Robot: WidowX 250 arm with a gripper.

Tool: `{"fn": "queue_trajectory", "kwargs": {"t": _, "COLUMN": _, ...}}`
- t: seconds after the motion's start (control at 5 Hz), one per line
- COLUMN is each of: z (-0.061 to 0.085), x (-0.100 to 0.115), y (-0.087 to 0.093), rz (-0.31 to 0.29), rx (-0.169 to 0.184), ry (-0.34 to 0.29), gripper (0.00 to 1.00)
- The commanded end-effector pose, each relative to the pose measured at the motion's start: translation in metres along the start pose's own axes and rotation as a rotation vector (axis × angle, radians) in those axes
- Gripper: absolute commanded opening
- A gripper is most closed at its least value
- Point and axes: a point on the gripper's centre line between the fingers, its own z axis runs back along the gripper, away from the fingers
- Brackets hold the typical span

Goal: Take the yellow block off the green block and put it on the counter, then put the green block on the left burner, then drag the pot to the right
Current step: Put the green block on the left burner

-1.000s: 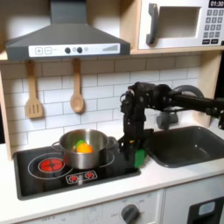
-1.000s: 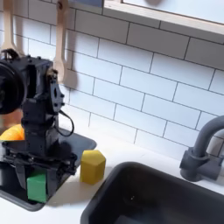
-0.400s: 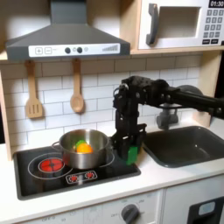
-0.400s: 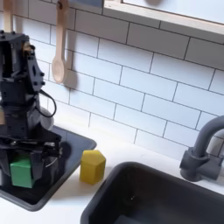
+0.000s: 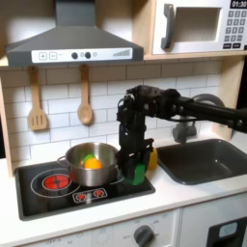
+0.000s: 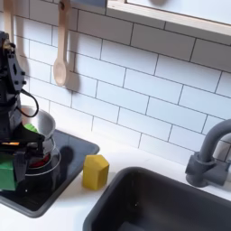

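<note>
here the gripper (image 5: 136,170) is pinching the green block (image 5: 138,173) beside the pot (image 5: 94,162), while the yellow block (image 6: 96,170) is sitting on the counter (image 6: 77,209).

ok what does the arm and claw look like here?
All black: a boxy, jointed arm of blocky segments, ending in a black claw with flat fingers. Dark cabling loops along the wrist section. No readable markings at this resolution.

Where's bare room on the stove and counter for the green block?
Free: the left burner, left of the pot; the counter strip before the sink. Crowded: right burner, with pot, end effector and green block; yellow block beside the stove.
</note>
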Motion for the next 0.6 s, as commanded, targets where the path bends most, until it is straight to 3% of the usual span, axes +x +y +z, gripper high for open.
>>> {"fn": "queue_trajectory", "kwargs": {"t": 0.0, "z": 0.009, "x": 0.016, "y": 0.016, "rz": 0.043, "rx": 0.019, "ry": -0.034, "gripper": 0.00}}
{"fn": "queue_trajectory", "kwargs": {"t": 0.4, "z": 0.007, "x": 0.031, "y": 0.040, "rz": 0.125, "rx": 0.028, "ry": -0.036, "gripper": 0.00}}
